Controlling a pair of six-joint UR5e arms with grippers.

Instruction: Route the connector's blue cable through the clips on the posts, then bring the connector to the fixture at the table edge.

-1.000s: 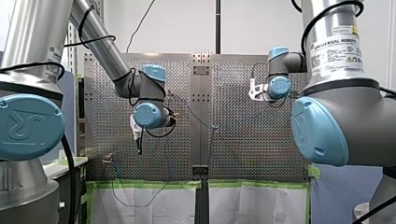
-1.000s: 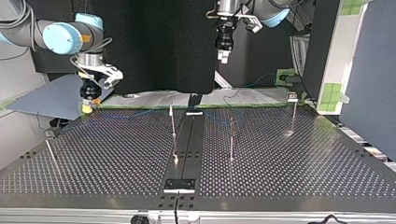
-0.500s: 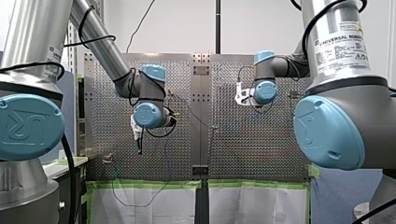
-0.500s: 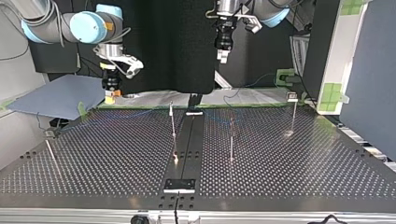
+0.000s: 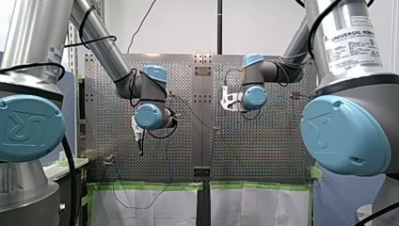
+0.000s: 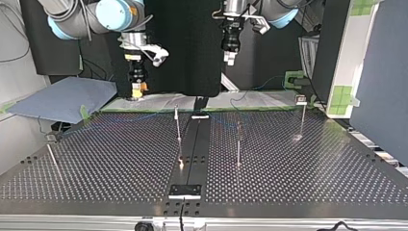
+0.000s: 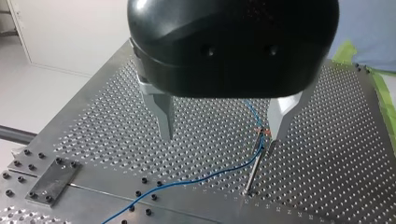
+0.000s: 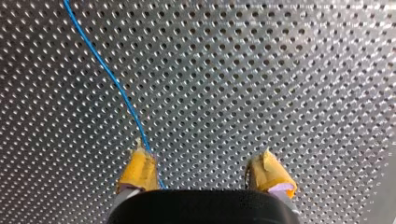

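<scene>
The thin blue cable point(image 7: 196, 179) lies on the perforated table and passes the clip on a slim post point(image 7: 258, 156) just under one of my left fingers. My left gripper point(image 7: 223, 133) hangs open above it, metal fingers wide apart and nothing between them; it shows high at the back point(image 6: 230, 57). In the right wrist view the blue cable point(image 8: 109, 74) runs ahead and slips under one yellow pad point(image 8: 138, 169). My right gripper point(image 8: 204, 165) is open and empty, hovering over the far table edge point(image 6: 137, 89). I cannot make out the connector.
Several thin posts point(image 6: 178, 130) point(image 6: 238, 144) point(image 6: 302, 118) point(image 6: 52, 160) stand on the table. A flat plate fixture point(image 6: 185, 191) sits at the near edge in the top view, on a centre strip point(image 6: 192, 144). A grey-blue pad point(image 6: 62, 98) lies beyond the far corner.
My right arm has swung toward the table's middle, rightward in the top view and leftward in the front view. My left arm has stayed still. Both grippers remain open.
</scene>
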